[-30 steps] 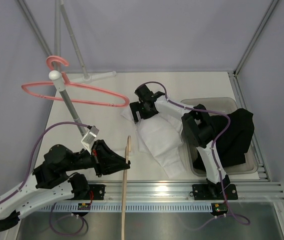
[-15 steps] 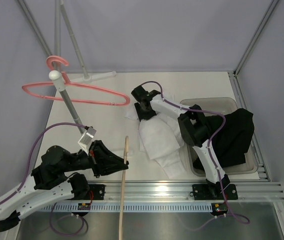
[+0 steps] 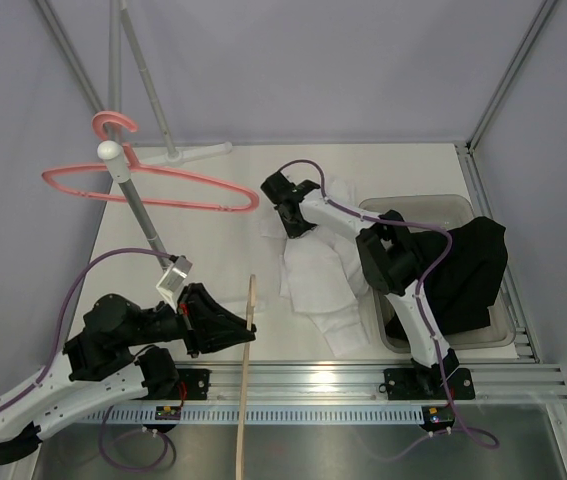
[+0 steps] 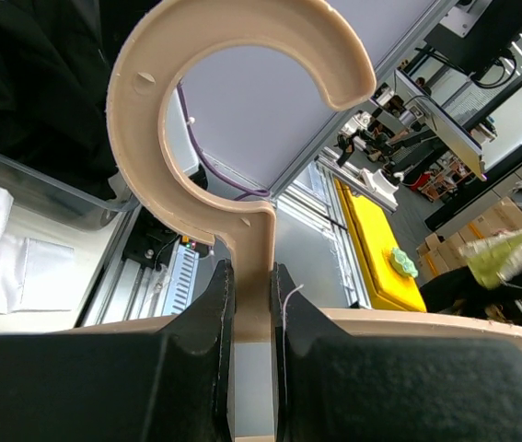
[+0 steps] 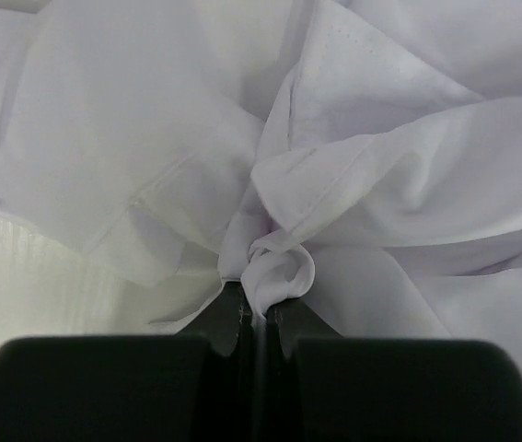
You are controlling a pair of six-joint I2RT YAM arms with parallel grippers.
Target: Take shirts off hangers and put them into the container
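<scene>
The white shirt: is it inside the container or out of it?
Out. The white shirt lies crumpled on the table beside the container, with the right gripper shut on a pinch of its fabric.

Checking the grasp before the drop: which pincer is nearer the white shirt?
Right. The right pincer is shut on a bunched fold of the white shirt. The left pincer is apart from it, off its near-left side, shut on the tan hanger.
</scene>
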